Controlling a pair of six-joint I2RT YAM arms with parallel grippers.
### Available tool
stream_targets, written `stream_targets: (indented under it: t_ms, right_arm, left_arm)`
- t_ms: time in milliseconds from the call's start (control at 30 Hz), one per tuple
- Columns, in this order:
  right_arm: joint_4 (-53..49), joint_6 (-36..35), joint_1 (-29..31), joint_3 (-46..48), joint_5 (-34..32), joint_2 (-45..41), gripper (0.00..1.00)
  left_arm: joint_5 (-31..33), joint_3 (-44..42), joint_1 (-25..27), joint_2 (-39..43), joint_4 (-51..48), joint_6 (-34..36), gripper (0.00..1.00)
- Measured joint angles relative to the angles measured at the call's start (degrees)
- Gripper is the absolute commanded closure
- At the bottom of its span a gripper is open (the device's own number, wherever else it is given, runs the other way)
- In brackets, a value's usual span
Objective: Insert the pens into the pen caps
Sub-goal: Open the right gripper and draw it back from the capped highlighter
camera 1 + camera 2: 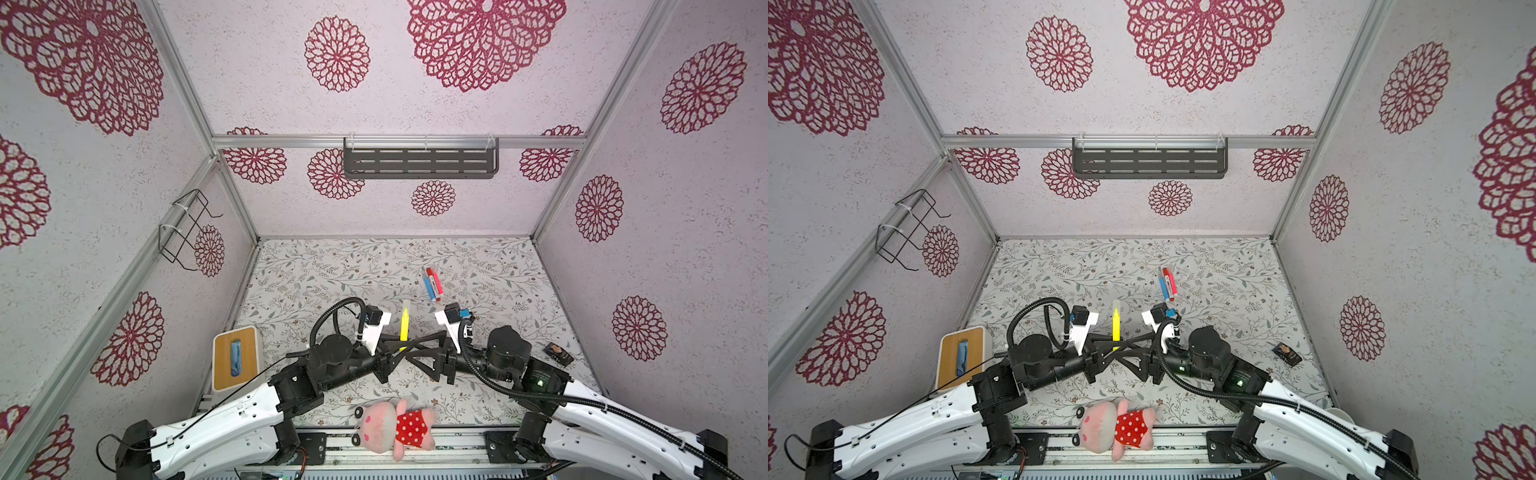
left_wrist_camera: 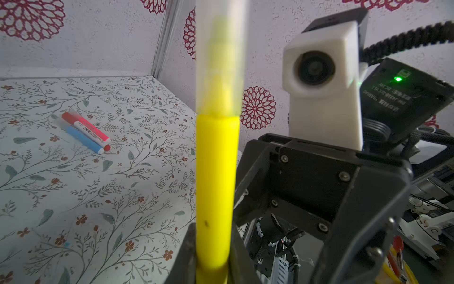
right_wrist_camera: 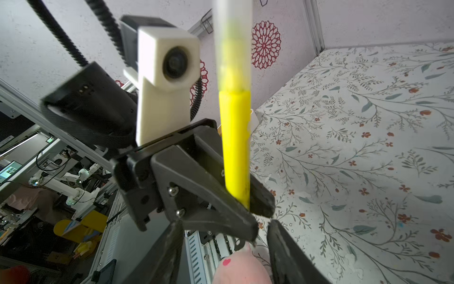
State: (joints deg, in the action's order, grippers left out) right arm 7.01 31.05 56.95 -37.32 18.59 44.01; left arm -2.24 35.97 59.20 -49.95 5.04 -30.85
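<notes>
the left gripper has its jaws closed on the bottom end of a bright yellow plastic marker pen, which stands upright above the floral-patterned surface. a cloudy, translucent tube-shaped cap sits over the pen's upper end, its rim meeting the yellow barrel; whether it is pushed fully home i cannot tell. the right gripper faces the left one tip to tip, with its jaws parted and nothing between them.

a blue marker pen and a white-barrelled pen with red ends lie side by side, touching, farther back on the surface and well apart from both arms. a pink plush toy in a red spotted dress lies at the front edge, below the grippers.

risks, as i judge them: the pen is pinched only at its foot, so any nudge higher up could swing it in the grip. the open right jaws sit very close to the left jaw tips, and a careless pull-back could clip them or the barrel. a half-seated cap could drop off when the pen is tilted to lay it down.
</notes>
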Motion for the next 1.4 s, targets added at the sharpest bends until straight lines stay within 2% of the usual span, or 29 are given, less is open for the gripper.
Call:
stream_targets:
  t_ms: [133,333,567,733,933,1400]
  right_arm:
    - [-1.77,-0.46,0.00,-1.51,-2.51,-3.13,0.40]
    - [-7.23,-2.89,-0.20,-10.32,-9.35,-3.13,0.36]
    - [-12.59,-6.69,-0.44,-26.29,-12.09,6.29,0.37]
    - [-15.63,-8.15,-0.72,-31.69,-12.83,13.86,0.39]
    - [-19.12,-8.96,-1.31,-33.07,-13.03,19.47,0.40]
    - [-20.22,-9.03,-2.43,-34.07,-11.50,20.02,0.53]
  left_arm:
    - [0.22,0.00,0.00,-0.02,0.24,0.00,1.00]
    - [0.26,0.00,0.02,-0.70,0.39,0.00,1.00]
    - [0.42,0.00,0.66,-1.95,0.37,0.00,1.00]
    - [0.72,0.00,1.22,-1.95,0.55,0.00,1.00]
    - [1.33,0.31,1.88,-1.95,0.72,0.02,1.00]
    - [1.55,0.68,2.05,-2.32,1.22,0.44,1.00]
